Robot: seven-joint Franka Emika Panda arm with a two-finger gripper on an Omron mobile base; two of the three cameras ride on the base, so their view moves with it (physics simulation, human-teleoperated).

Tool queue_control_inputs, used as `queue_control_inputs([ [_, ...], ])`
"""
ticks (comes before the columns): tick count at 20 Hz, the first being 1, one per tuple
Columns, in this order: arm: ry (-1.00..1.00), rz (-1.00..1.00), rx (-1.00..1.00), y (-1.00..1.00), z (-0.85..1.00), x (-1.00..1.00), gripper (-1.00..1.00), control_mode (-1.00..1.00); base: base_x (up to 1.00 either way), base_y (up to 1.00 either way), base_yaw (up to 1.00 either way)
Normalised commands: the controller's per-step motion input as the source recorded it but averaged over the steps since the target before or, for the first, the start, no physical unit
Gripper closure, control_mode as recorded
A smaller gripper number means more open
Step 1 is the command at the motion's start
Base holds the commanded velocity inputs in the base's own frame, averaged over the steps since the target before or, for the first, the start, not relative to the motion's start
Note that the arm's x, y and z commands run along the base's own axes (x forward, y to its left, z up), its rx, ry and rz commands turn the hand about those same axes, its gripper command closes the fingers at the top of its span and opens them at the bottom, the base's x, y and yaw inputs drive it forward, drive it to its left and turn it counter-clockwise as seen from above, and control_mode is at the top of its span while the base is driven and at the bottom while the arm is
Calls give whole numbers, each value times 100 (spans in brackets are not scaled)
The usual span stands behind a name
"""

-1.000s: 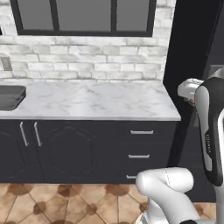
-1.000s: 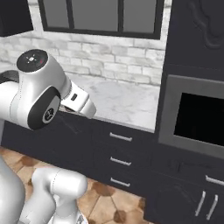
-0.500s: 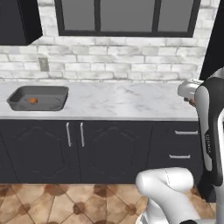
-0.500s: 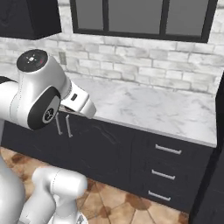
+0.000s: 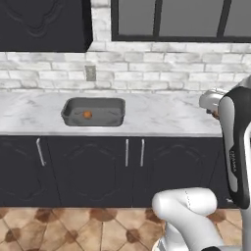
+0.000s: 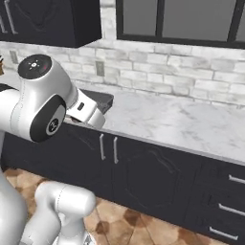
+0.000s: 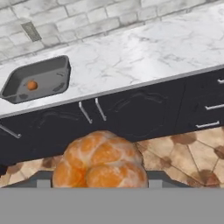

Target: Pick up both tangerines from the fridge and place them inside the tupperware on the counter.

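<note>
I see flat, even rendered light with no glare. The marble tabletop (image 5: pixel 162 115) is bright; the cabinet fronts (image 5: pixel 93 169) are dim. Every frame looks soft and slightly blurred.

My arm rises along the right edge of the left base view. My gripper (image 7: pixel 100 186), at the bottom centre of the hand view, is clamped on a tangerine (image 7: pixel 100 161).

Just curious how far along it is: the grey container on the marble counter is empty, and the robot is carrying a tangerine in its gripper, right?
Not quite: the tupperware is not empty. One tangerine already lies inside it, as the left base view shows. The rest holds: the gripper is carrying the second tangerine, and the container sits on the marble counter.
</note>
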Motion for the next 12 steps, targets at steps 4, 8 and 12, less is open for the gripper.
queue_control_inputs([
  [4,0,0,0,0,0,0,100,100,75,100,0],
  [8,0,0,0,0,0,0,100,100,90,100,-6],
  [12,0,0,0,0,0,0,100,100,84,98,-6],
])
